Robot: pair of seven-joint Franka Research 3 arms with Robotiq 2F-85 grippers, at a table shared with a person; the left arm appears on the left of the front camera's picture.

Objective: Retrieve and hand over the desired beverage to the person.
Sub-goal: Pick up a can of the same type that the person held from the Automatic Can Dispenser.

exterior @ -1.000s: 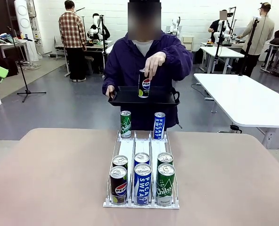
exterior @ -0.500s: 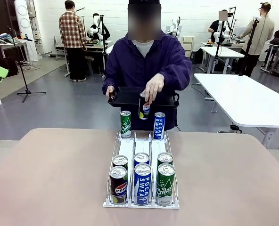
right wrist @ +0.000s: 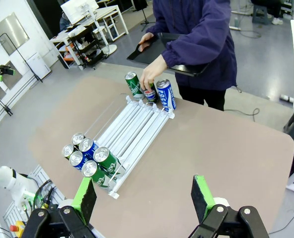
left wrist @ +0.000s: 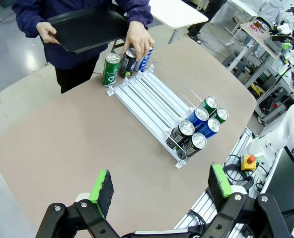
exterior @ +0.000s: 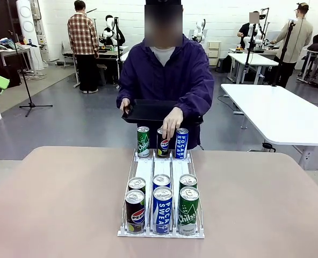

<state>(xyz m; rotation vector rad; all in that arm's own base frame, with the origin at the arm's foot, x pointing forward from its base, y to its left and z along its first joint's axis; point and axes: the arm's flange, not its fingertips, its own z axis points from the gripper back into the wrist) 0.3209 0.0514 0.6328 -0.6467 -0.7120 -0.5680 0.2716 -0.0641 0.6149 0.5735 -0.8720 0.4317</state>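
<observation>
Currently the rack (exterior: 145,169) holds six cans (exterior: 163,208) at its near end; left hand (left wrist: 160,183) and right hand (right wrist: 144,194) gape, empty.

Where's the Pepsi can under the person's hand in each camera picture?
Front view: Pepsi can, centre, far end of the rack's middle lane.
Left wrist view: Pepsi can, top centre, under the hand.
Right wrist view: Pepsi can, upper middle.
Shared landmark: the green can beside it.

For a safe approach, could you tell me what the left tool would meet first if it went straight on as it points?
The left tool would likely meet the rack's empty rails, or the tabletop; depth is unclear.
</observation>
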